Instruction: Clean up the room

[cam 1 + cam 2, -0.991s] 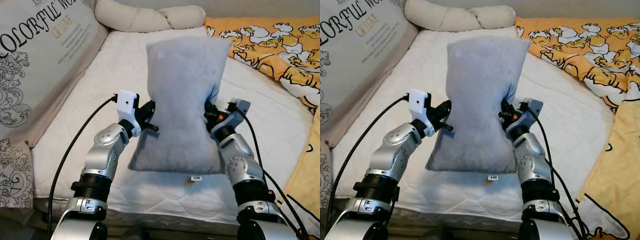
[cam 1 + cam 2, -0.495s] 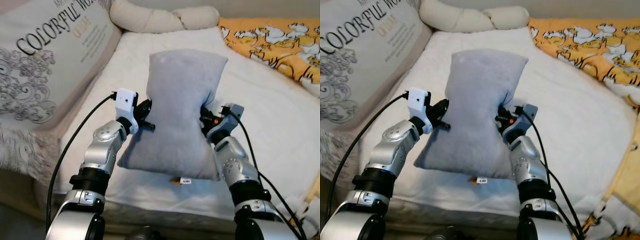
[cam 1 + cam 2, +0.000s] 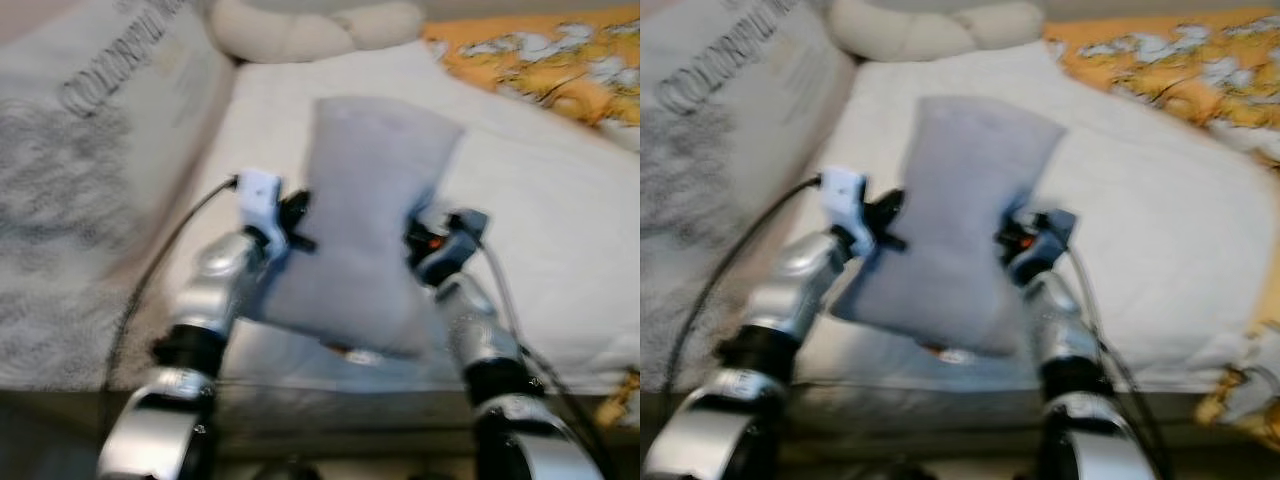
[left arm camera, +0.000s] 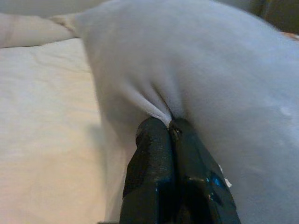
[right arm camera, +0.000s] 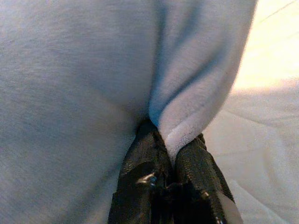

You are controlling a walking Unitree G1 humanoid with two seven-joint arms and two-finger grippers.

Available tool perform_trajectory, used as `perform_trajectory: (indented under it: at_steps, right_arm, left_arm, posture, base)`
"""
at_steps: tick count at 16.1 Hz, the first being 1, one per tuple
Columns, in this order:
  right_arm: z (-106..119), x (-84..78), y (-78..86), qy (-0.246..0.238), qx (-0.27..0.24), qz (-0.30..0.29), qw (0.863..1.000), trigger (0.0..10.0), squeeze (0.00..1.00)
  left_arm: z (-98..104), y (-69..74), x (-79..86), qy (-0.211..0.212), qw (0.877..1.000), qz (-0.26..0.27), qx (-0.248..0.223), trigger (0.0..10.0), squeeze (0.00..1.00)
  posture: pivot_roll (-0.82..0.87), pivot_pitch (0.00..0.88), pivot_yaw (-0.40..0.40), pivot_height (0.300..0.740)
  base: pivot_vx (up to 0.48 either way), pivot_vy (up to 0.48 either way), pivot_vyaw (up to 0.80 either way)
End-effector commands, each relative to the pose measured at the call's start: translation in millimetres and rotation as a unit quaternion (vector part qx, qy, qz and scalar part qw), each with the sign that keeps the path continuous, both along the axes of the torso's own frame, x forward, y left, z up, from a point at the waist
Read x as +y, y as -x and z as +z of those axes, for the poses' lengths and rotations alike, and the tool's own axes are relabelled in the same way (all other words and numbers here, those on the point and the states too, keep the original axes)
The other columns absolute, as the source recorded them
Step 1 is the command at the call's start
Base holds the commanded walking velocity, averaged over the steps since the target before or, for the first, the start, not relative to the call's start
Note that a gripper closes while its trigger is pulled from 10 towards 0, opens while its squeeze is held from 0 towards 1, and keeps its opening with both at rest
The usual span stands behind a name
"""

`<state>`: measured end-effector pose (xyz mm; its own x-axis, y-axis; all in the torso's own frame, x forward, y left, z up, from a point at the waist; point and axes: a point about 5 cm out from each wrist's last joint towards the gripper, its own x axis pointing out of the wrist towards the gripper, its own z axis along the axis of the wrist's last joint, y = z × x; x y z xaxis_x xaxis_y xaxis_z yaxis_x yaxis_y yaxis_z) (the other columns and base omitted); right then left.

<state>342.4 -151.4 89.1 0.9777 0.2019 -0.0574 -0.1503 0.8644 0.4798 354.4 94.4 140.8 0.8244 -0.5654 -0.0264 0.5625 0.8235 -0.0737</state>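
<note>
Both grippers, left (image 4: 169,125) and right (image 5: 167,140), pinch thin folds of grey pillow (image 3: 372,200) above mattress (image 3: 560,220); fabric may slip free.

Both eye views are smeared by motion blur: the lettering on the big printed cushion (image 3: 90,150) is blurred, and the silver arms and the orange blanket (image 3: 540,60) have soft, doubled edges. The light is even, soft and fairly bright, without glare. The wrist views are sharper (though slightly grainy). The grey pillow (image 4: 210,79) casts a faint shadow on the warm-toned white bed (image 4: 42,116), and the black fingers (image 5: 149,186) are dim, with small highlights.
</note>
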Motion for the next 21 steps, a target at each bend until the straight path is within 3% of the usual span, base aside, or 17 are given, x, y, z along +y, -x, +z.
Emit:
perform_trajectory:
  at_steps: [1, 8, 21]
  right_arm:
    - [10.6, 13.4, -4.6, -0.007, -0.026, 0.015, 1.000, 10.0, 0.00]
    - [14.8, 15.9, -8.6, -0.003, -0.031, 0.016, 0.999, 10.0, 0.00]
    - [18.0, 22.9, -13.6, 0.008, -0.033, 0.030, 0.999, 10.0, 0.00]
  left_arm:
    - [3.0, -2.8, 4.5, -0.012, 1.000, 0.003, -0.008, 10.0, 0.00]
    - [2.5, -4.2, -1.1, -0.013, 1.000, -0.004, -0.010, 10.0, 0.00]
    - [2.6, -7.0, 3.4, -0.017, 1.000, 0.007, -0.015, 10.0, 0.00]
  posture:
    - [0.00, 0.000, 0.136, 0.740]
    - [0.00, 0.000, 0.142, 0.740]
    - [0.01, 0.000, 0.134, 0.740]
  base:
    - [0.000, 0.405, 0.00]
    - [0.000, 0.055, 0.00]
    - [0.019, 0.000, 0.00]
